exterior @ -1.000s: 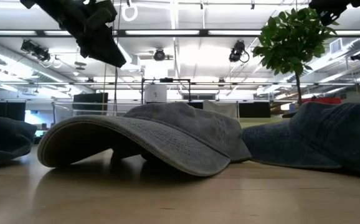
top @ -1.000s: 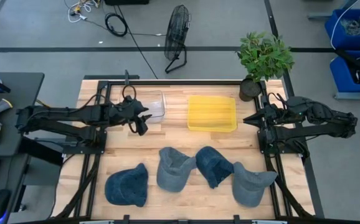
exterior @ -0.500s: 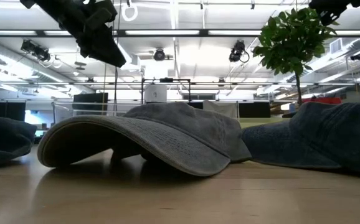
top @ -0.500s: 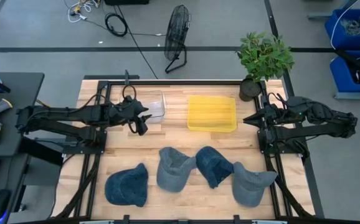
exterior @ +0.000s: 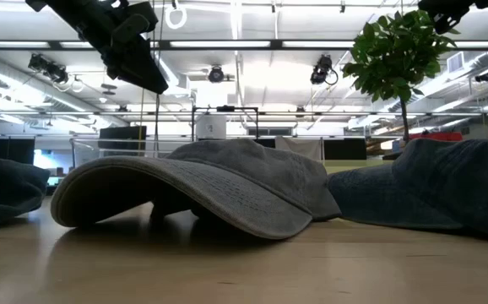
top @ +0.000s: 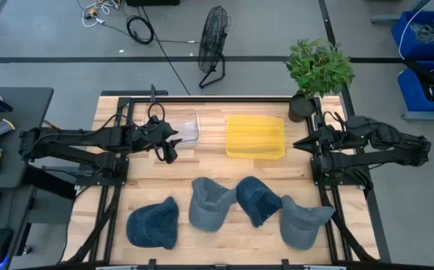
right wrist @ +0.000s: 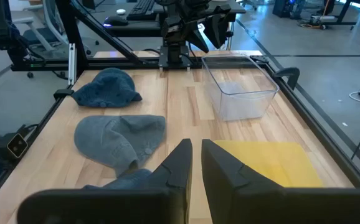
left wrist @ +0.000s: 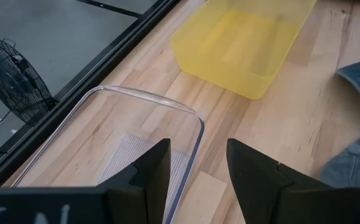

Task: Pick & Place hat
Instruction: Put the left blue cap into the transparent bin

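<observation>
Several denim hats lie crown-up in a row along the near edge of the table: a dark blue one [top: 153, 225], a grey-blue one [top: 209, 202], another dark blue one [top: 258, 199] and a grey one [top: 303, 220]. In the low view the grey-blue hat [exterior: 219, 186] rests on its brim and crown. My left gripper [top: 170, 146] hangs open above the table beside the clear bin [top: 183, 127]; its wrist view shows it [left wrist: 195, 168] over that bin's corner [left wrist: 192, 118]. My right gripper [top: 298, 142] waits shut at the table's right side, beside the yellow bin [top: 255, 136].
The clear bin and the yellow bin [left wrist: 242, 43] stand side by side on the far half of the table. A potted plant [top: 316, 71] sits at the far right corner. Metal frame rails run along both sides. Bare wood lies between the bins and the hats.
</observation>
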You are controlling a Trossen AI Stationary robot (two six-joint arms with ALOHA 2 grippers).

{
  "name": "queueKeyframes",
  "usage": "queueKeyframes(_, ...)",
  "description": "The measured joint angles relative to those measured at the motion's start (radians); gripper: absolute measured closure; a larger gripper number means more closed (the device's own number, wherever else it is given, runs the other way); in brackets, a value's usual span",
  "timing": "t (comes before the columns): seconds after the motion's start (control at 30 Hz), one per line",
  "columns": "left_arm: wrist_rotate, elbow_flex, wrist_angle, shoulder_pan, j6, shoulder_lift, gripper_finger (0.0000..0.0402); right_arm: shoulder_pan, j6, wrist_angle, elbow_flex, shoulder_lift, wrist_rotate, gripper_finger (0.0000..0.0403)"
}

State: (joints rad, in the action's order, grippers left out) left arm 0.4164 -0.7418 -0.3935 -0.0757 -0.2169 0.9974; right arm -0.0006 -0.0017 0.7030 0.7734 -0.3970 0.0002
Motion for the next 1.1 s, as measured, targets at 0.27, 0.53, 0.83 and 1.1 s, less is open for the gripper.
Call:
queueKeyframes(0.27,0.0,0.0,0.0,0.0,0.001,0.0,0.0239,0.0,-0.014,0.007,0.0,0.0,0.003,0.036)
queueKeyframes(0.53,0.0,0.0,0.0,0.0,0.001,0.0,0.0239,0.0,-0.027,-0.004,0.0,-0.007,-0.035,0.036)
queueKeyframes(0.83,0.0,0.0,0.0,0.0,0.001,0.0,0.0239,0.0,-0.017,0.01,0.0,-0.008,-0.042,0.036)
queueKeyframes(1.1,0.0,0.0,0.0,0.0,0.0,0.0,0.0239,0.0,-0.017,0.009,0.0,-0.008,-0.042,0.036)
